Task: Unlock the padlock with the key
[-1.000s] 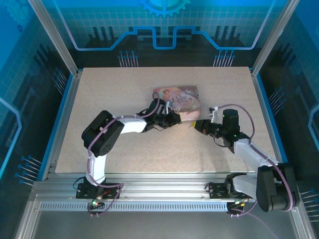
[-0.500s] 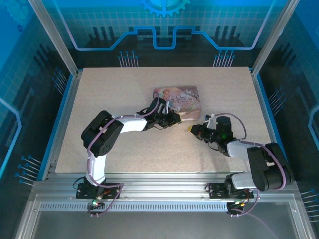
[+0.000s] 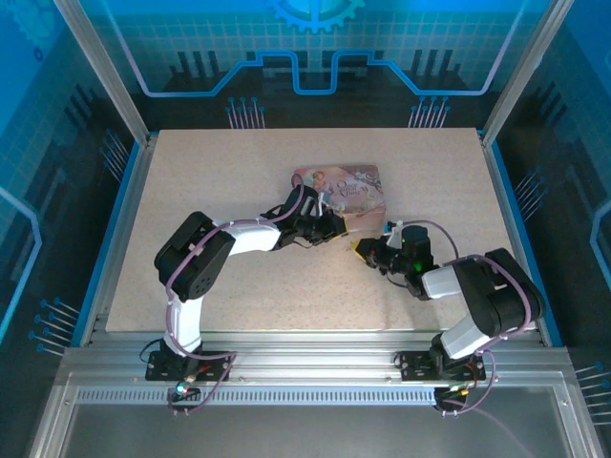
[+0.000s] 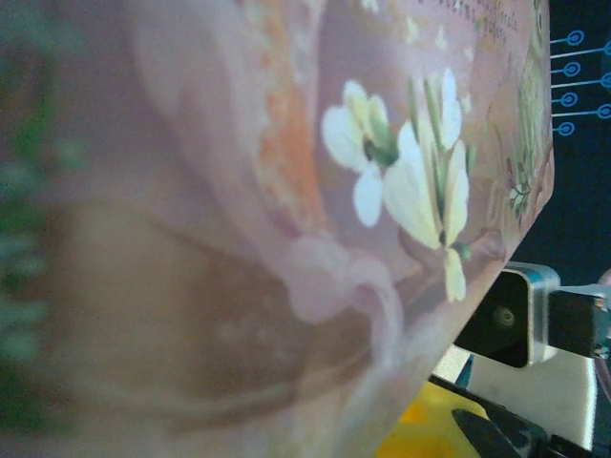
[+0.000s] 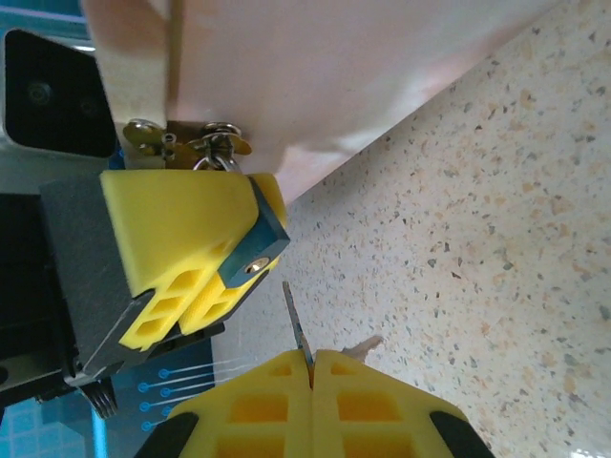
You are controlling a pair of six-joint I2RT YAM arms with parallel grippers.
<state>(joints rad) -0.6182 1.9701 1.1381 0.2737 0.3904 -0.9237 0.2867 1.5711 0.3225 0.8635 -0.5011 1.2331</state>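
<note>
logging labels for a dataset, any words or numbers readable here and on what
None can be read.
pink tin lid: cursive title, too small to read from above.
pink tin, left wrist view: small print along its edge, too blurred.
padlock and key: no markings seen.

A pink illustrated tin (image 3: 348, 186) lies on the speckled tabletop (image 3: 210, 191), right of centre and toward the far side. The left gripper (image 3: 331, 227) reaches in from the left to the tin's near edge. The yellow-tipped right gripper (image 3: 363, 250) sits just nearer and to the right, pointing left, close to the other's tip.
</note>
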